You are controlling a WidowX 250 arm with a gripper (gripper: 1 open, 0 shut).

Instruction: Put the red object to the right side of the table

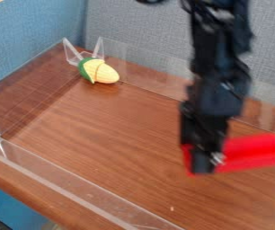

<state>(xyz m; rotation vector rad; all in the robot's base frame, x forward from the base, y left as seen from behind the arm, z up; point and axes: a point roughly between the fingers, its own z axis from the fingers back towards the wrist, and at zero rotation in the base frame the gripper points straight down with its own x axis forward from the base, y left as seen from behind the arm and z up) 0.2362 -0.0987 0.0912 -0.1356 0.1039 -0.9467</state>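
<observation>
The red object (251,153), a bright red elongated block, hangs just above the right part of the table (92,126). My gripper (208,158) is shut on its left end, and the block sticks out to the right of the fingers. The black arm comes down from the top of the view and is blurred by motion. Whether the block touches the wood cannot be told.
A yellow-green corn toy (99,71) lies at the far left corner. Low clear acrylic walls (68,193) edge the tabletop, and the right wall stands close to the red block. A grey fabric panel rises behind.
</observation>
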